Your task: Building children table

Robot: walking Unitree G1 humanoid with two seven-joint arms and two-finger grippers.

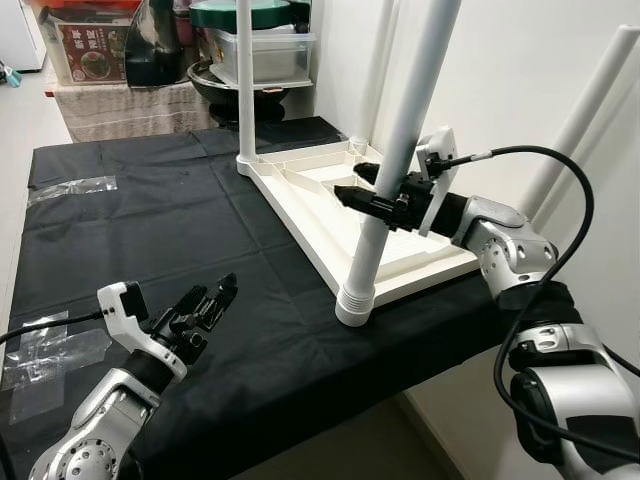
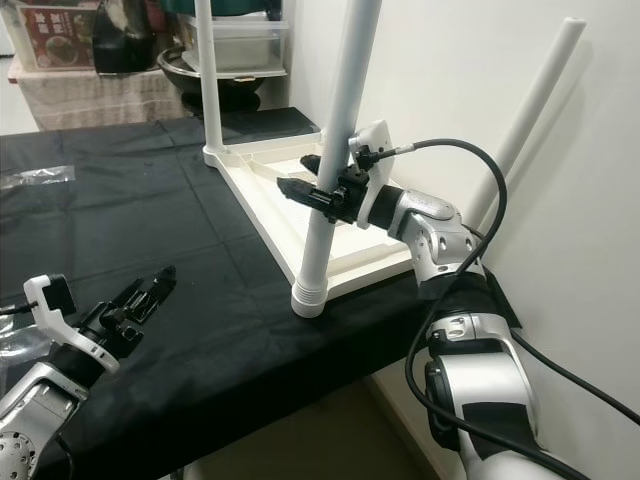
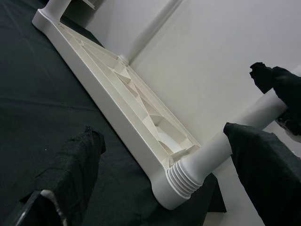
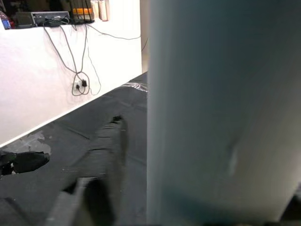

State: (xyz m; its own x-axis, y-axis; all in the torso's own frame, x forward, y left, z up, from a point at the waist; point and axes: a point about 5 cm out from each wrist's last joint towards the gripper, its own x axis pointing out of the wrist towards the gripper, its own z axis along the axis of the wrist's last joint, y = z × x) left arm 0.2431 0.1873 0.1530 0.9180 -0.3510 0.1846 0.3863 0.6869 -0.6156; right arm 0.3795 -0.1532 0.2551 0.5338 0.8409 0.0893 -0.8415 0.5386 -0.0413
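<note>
1. Nearest the camera, the left gripper [image 1: 205,305] hovers low over the black cloth [image 1: 150,230] on the bench, its fingers [image 3: 75,165] spread apart and holding nothing.
2. Most of the bench is draped by that cloth; a strip of clear tape lies flat near its far left edge.
3. Upside down on the bench's right side lies the white tabletop [image 1: 330,200], ribbed underside facing up.
4. One white leg [image 1: 395,150] stands upright in the tabletop's near corner socket, its ribbed collar [image 1: 355,298] at the base; its top is cut off by the frame.
5. Another leg [image 1: 245,80] stands at the far corner, also cut off above.
6. Partway up the near leg, the right gripper [image 1: 370,185] has its fingers open around it.
7. Behind the bench, a box [image 1: 90,45] carries printing too small to read.
</note>
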